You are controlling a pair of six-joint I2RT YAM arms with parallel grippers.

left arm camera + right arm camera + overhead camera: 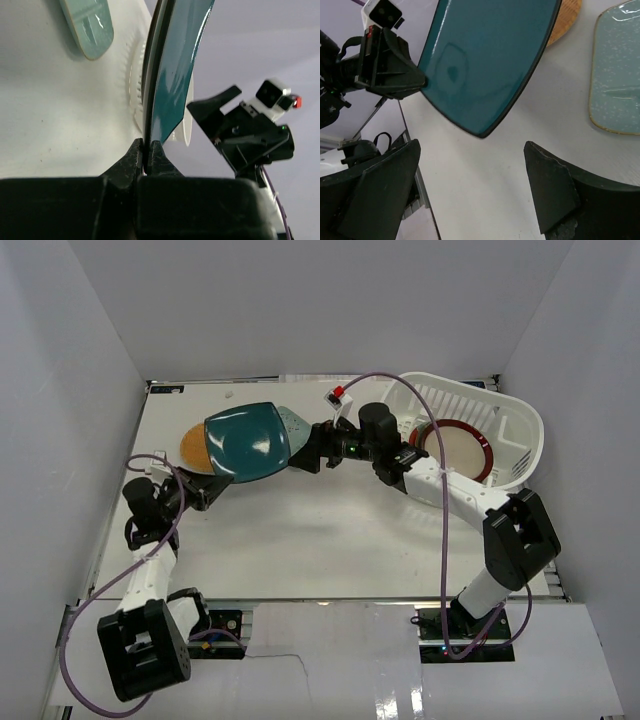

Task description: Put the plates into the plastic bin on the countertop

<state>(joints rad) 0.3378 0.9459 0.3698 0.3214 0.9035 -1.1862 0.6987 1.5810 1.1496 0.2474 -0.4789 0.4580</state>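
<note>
Two grippers are seen at the dark teal plate (247,440), but only one is gripping it. The left gripper (147,151) is clamped tight on the plate's rim, one finger pressed on each face, as is shown edge-on in the left wrist view. The plate is held tilted and raised off the countertop (300,530), toward the far left of the surface.

The right gripper (470,150) is held with its jaws wide apart and nothing between them. It is pointed at the opposite side of the plate, and the plate's nearest corner is seen just ahead of the gap between the fingers (552,192), not inside it.

An orange woven-look plate (192,447) is partly covered by the teal plate in the top view. It cannot be told whether the two are touching. A mint plate (617,75) is laid flat on the countertop beside them, its edge showing past the far right of the teal plate from above.

The plastic bin (515,405) is set at the far right of the countertop, well apart from the held plate. One red-rimmed cream plate (455,452) is seen lying inside it on the base, partly hidden by the right arm.
</note>
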